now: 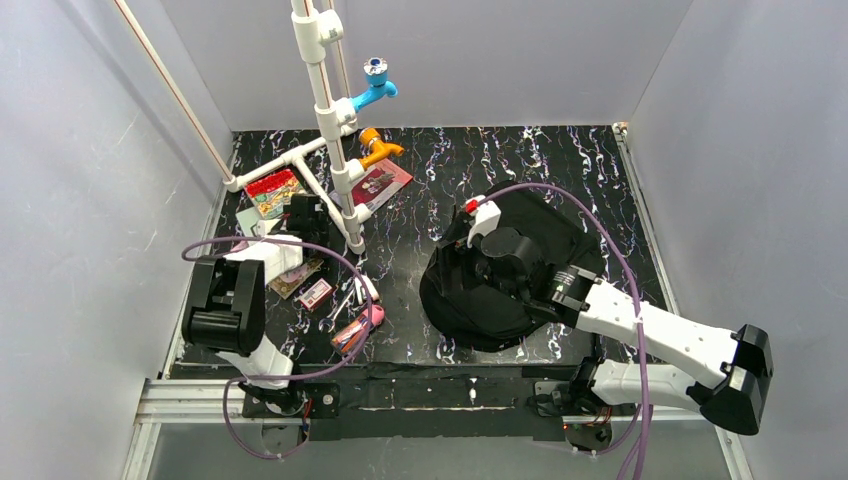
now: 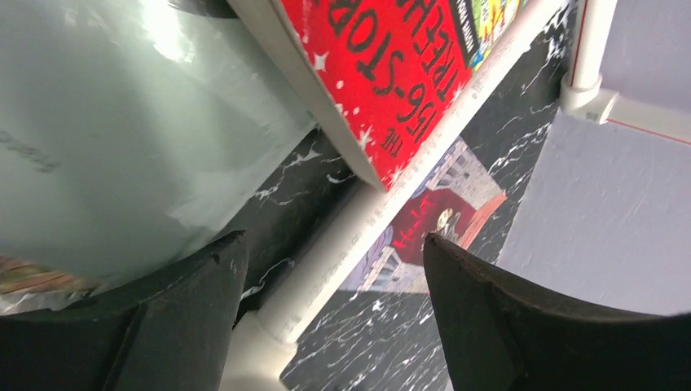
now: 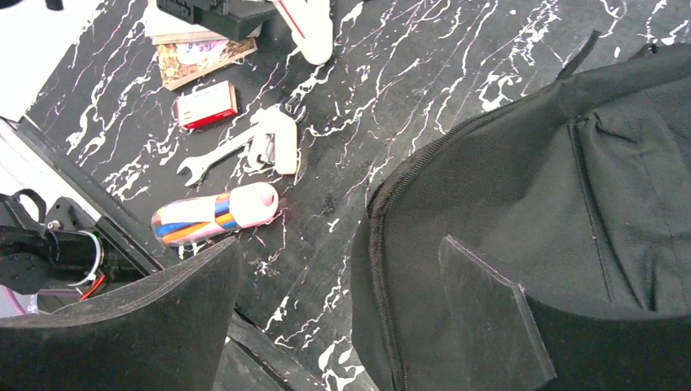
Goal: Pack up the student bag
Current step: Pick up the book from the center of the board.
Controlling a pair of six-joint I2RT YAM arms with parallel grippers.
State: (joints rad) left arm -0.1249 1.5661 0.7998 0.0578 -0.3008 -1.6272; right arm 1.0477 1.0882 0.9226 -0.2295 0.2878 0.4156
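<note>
Nearest, the right tool (image 3: 334, 318) hangs released, jaws spread, over the near rim of the student bag (image 1: 510, 275), which lies flat on the right half of the desk (image 1: 440, 180). The crayon tube (image 3: 216, 216), wrench (image 3: 213, 155) and red box (image 3: 207, 104) lie loose on the desk left of it. Farther off, the left tool (image 2: 334, 318) is spread, empty, above a red book (image 2: 391, 57). Packing appears barely begun: nothing visibly inside the bag.

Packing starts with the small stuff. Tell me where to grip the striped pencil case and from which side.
Grip the pencil case across its narrow middle, coming straight down from above: it is a long tube lying flat on the table, with bare surface along both long sides.
</note>
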